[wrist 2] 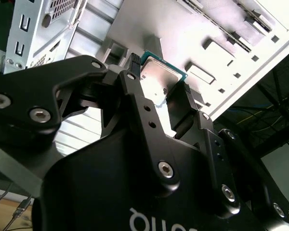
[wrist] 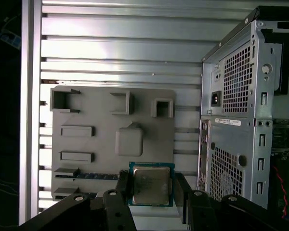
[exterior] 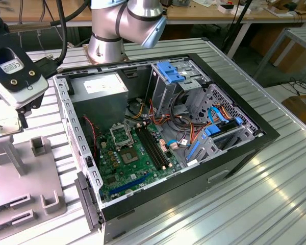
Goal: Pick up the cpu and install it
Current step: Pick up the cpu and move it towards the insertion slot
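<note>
My end effector (wrist: 151, 188) is clamped on the cpu (wrist: 151, 185), with fingers (wrist: 123, 192) pressing two opposite edges, seemingly to keep it level and its underside untouched. The chip hangs above the grey tray (wrist: 86, 113) at the exterior view's left, beside the open computer case (exterior: 194, 153). The socket (exterior: 121, 133) on the green motherboard (exterior: 135, 166) sits well apart, near the middle of that frame.
</note>
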